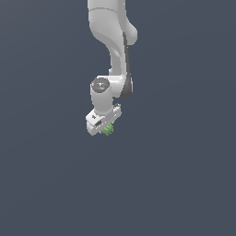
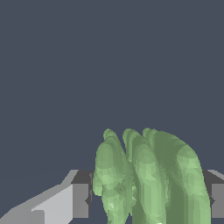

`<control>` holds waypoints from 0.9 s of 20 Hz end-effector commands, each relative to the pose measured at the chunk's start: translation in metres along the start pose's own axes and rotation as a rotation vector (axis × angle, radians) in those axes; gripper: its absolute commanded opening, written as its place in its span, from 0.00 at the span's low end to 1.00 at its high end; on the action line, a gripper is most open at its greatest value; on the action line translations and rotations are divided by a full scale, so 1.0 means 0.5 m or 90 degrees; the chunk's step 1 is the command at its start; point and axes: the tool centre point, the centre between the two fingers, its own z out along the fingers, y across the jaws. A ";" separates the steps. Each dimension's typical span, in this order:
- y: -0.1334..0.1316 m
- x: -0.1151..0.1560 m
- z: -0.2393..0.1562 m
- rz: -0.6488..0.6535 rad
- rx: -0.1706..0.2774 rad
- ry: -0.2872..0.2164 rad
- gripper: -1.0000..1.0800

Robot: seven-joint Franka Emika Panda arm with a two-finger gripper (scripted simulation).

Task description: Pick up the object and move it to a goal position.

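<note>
The object [image 2: 148, 179] is held squarely between the closed jaws of the gripper [image 1: 107, 131], its ridges running out past the fingertips.

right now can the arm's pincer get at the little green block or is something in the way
Probably yes, it looks there already. In the wrist view the green block sits between the two pads, which appear to press its sides. In the exterior view it pokes out under the pincer, with nothing else near.
</note>
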 end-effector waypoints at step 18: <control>-0.083 0.234 -0.292 -0.001 0.000 0.000 0.00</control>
